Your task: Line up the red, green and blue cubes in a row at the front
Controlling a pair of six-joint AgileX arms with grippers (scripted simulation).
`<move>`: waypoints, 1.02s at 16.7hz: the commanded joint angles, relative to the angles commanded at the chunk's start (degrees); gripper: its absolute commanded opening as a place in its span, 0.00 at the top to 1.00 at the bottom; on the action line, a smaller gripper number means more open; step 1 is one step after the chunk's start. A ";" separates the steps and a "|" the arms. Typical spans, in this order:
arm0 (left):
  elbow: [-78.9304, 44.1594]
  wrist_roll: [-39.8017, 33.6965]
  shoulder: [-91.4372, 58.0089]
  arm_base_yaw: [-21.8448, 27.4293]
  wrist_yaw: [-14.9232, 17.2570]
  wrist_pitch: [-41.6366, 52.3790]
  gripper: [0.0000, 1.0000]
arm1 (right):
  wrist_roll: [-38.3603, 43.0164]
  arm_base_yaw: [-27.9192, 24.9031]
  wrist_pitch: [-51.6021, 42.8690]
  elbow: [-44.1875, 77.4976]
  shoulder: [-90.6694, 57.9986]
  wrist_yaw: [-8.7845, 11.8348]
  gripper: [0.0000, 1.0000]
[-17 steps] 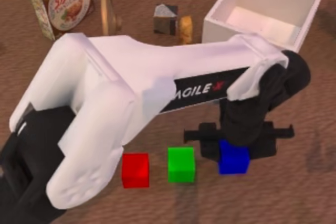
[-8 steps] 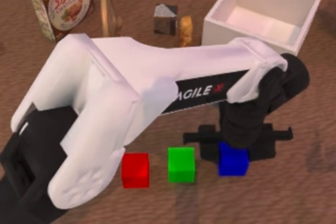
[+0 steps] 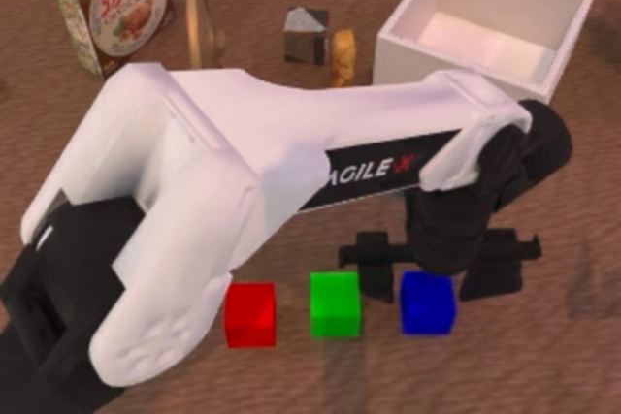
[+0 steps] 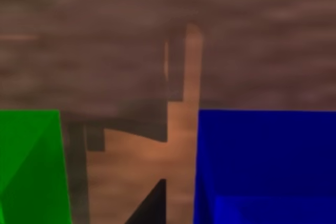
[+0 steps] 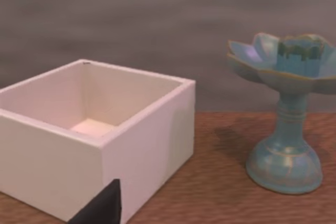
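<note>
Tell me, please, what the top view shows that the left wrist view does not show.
Only the top view shows the red cube, the left gripper open either side of the blue cube, the white box, the printed carton and the patterned block. Only the left wrist view shows the shadowed strip of table between two cubes from close by. Both show the green cube and the blue cube, apart.

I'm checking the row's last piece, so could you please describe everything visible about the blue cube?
The blue cube is a small, plain, deep-blue solid, sitting flat on the brown table at the row's right end, beside the green cube with a gap. The open left gripper straddles it, fingers apart on either side, not touching.
</note>
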State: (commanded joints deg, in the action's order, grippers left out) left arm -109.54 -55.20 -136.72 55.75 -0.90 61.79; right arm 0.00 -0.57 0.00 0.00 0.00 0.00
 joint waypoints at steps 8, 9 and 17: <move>0.00 0.00 0.00 0.00 0.00 0.00 0.00 | 0.00 0.00 0.00 0.00 0.00 0.00 0.00; -0.01 0.00 0.02 -0.09 0.00 0.01 0.00 | 0.00 0.00 0.00 0.00 0.00 0.00 0.00; -10.54 -0.27 2.18 -0.81 -0.03 13.02 0.00 | 0.00 0.00 0.00 0.00 0.00 0.00 0.00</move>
State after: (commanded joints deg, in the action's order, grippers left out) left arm -120.08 -55.47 -134.55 54.94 -0.93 74.81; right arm 0.00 -0.57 0.00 0.00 0.00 0.00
